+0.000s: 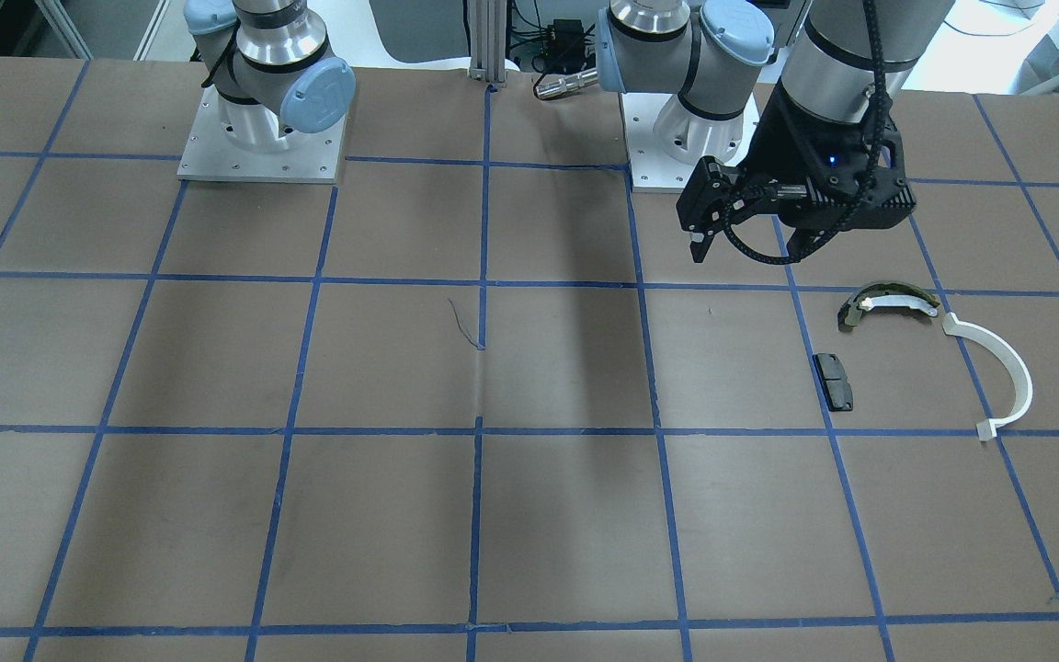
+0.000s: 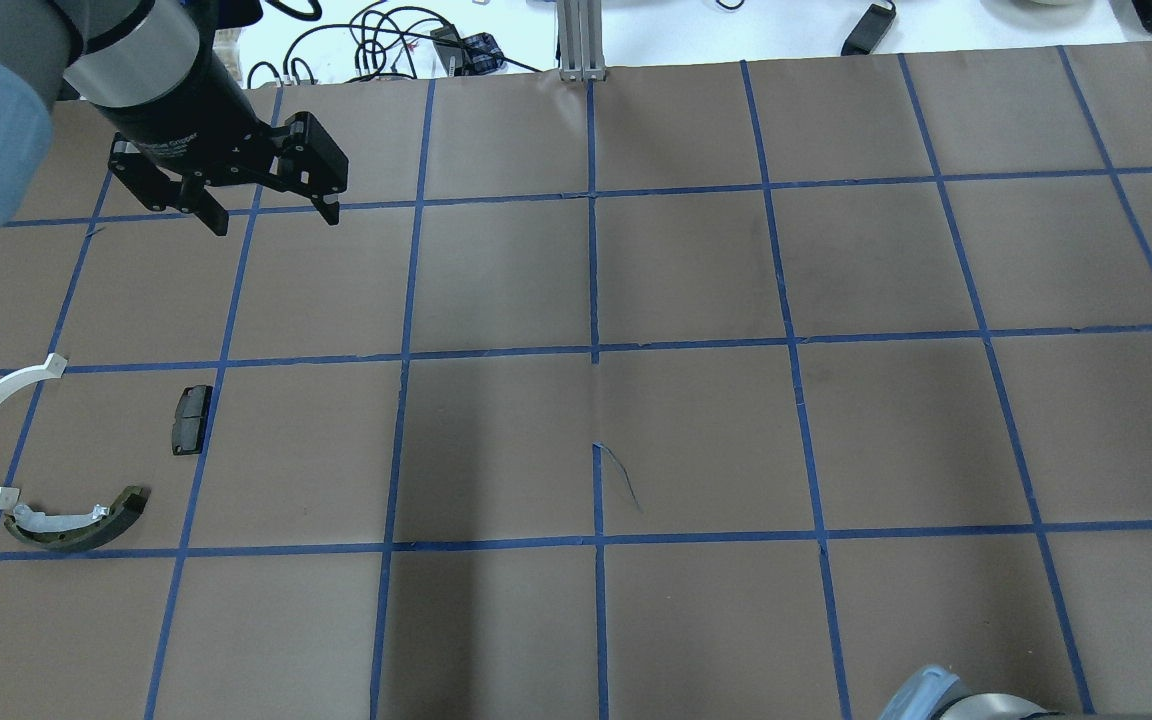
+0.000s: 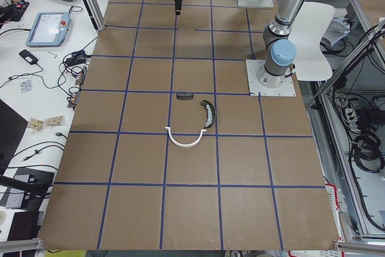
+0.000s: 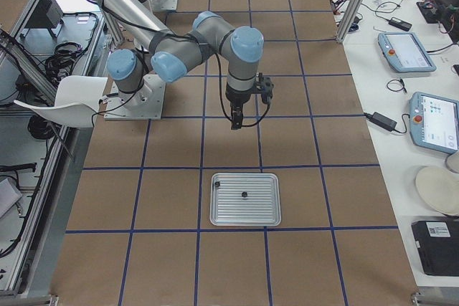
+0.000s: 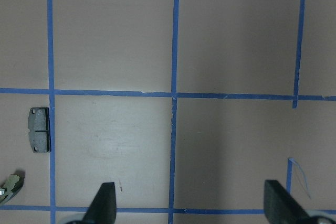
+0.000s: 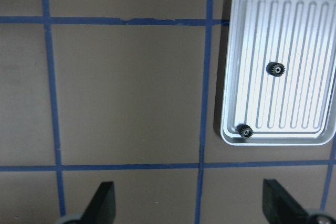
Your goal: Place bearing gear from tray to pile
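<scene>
my right gripper [image 6: 191,205] hangs released, fingers [image 6: 105,200] spread wide with nothing between them, beside the tray [image 6: 294,30] and not over it. my left gripper [image 2: 274,218] is likewise spread and empty, well apart from the pile [image 2: 66,450]

two small black toothed gears lie in the tray: the middle gear [image 6: 275,68] on the ribbed floor and the corner gear [image 6: 244,131] tight against the rim. i judge a bearing gear to be metal, hard, light, and apt to slip or roll on the ribs. the teeth should give some bite, so i would come from above and close across the outer edge on opposite teeth. the middle gear looks easier, since the rim would block a finger at the corner gear

only my right wrist view shows teeth and bore. the right side view gives mere dots, yet shows how high i hang. overhead and front views miss nearly all of the tray, but show the white arc [image 1: 1021,372], brake shoe [image 1: 893,292] and black pad [image 1: 834,381]
</scene>
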Available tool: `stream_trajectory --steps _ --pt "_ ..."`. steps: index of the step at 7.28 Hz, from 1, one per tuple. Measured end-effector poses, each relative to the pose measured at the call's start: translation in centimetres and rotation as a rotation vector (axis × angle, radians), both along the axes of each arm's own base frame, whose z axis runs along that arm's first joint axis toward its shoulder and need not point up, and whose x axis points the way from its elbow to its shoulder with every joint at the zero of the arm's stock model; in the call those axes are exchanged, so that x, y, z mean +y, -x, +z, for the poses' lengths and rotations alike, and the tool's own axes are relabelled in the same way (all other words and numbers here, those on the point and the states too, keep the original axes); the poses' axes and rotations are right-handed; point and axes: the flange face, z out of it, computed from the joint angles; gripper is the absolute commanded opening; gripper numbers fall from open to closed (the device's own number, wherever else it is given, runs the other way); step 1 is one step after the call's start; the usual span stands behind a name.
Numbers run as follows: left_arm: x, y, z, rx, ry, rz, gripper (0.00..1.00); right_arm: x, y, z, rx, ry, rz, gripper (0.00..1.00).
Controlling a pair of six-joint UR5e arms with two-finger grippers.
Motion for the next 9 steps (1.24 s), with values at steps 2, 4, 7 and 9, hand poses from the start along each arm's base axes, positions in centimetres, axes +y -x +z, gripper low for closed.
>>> stream_trajectory --steps 2,4,7,9 --pt "0.0 0.0 0.0 0.0 0.0 0.001 1.0 -0.4 7.1 -4.3 0.015 0.015 0.016 1.0" --pt "0.0 -0.1 0.0 -0.001 0.0 0.002 1.0 -2.8 11.9 -8.7 0.012 0.014 0.022 0.98" --pt "0.0 0.0 0.0 0.001 0.001 0.002 1.0 -4.6 14.7 -14.1 -0.033 -0.018 0.004 0.9" --pt "0.0 0.0 0.0 0.0 0.0 0.002 1.0 -5.0 15.3 -17.0 -0.044 -0.027 -0.021 0.75"
